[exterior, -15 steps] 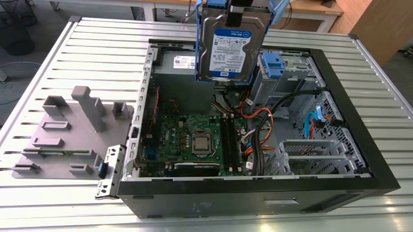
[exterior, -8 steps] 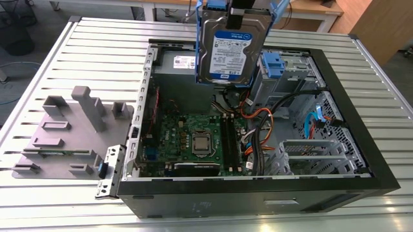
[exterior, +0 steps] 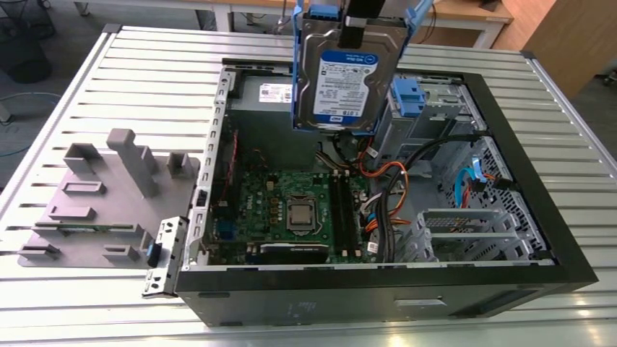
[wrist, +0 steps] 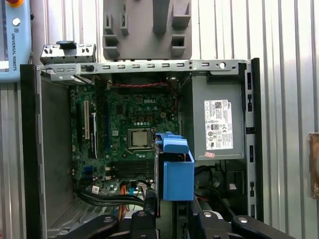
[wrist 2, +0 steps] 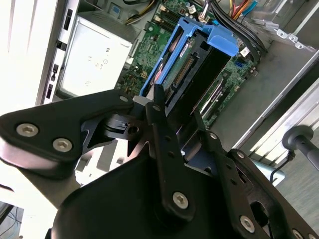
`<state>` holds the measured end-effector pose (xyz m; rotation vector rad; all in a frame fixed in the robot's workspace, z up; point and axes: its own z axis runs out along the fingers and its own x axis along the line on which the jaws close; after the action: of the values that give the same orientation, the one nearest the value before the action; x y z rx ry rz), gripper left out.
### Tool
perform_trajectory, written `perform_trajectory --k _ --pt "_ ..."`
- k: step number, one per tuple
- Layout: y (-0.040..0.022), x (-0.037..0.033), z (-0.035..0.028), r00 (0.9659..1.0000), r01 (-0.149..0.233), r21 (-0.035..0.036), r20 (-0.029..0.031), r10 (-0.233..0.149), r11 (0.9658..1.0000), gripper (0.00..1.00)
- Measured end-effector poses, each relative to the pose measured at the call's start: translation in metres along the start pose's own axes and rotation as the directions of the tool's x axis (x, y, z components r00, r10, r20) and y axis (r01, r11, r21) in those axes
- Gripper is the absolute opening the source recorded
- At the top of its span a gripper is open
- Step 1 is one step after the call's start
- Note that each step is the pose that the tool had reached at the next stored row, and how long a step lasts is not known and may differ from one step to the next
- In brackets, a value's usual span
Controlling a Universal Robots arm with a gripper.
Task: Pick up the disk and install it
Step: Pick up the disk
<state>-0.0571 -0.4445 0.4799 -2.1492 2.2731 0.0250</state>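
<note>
**A:** Well, where is the disk (exterior: 339,72) at the moment?

**B:** Up in the air. In the exterior view it hangs upright at twelve o'clock over the open computer case (exterior: 386,285), label towards the camera. The gripper (wrist 2: 178,117) is clamped on its upper end. In the second wrist view a finger (wrist 2: 160,114) lies against each flat face, between the blue side rails (wrist 2: 223,40).

**A:** How would you expect it to handle?

**B:** It's stiff metal, and I'd judge it fairly heavy for its size. The faces are smooth, so a weak pinch could let it slide. It probably dislikes knocks too, and the bare circuit board on its underside shouldn't be bumped. The flat faces or the rails look like the safe places to hold.

**A:** What's around it?

**B:** Below it, the motherboard (exterior: 289,210) covers the case floor. In the exterior view the grey power-supply box (wrist: 219,124) sits at eleven o'clock of the case, near the disk's lower edge. The silver cage (exterior: 410,97) with its blue latch stands at one o'clock, just beside the disk.

**A:** Anything in the way?

**B:** Orange and black cables (exterior: 405,170) loop at three o'clock of the board, near the cage, and might snag a rail. The grey fixture block (exterior: 106,191) lies on the slatted table (exterior: 144,72) at nine o'clock, well apart.
</note>
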Motion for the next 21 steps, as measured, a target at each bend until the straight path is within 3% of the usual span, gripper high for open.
perform_trajectory --k 12,21 --pt "-0.0007 0.0121 -0.0003 1.0 0.0 0.0002 -0.0033 0.0 1.0 0.35" --pt "-0.0008 0.0158 -0.0003 1.0 0.0 0.0004 -0.006 0.0 1.0 0.35"
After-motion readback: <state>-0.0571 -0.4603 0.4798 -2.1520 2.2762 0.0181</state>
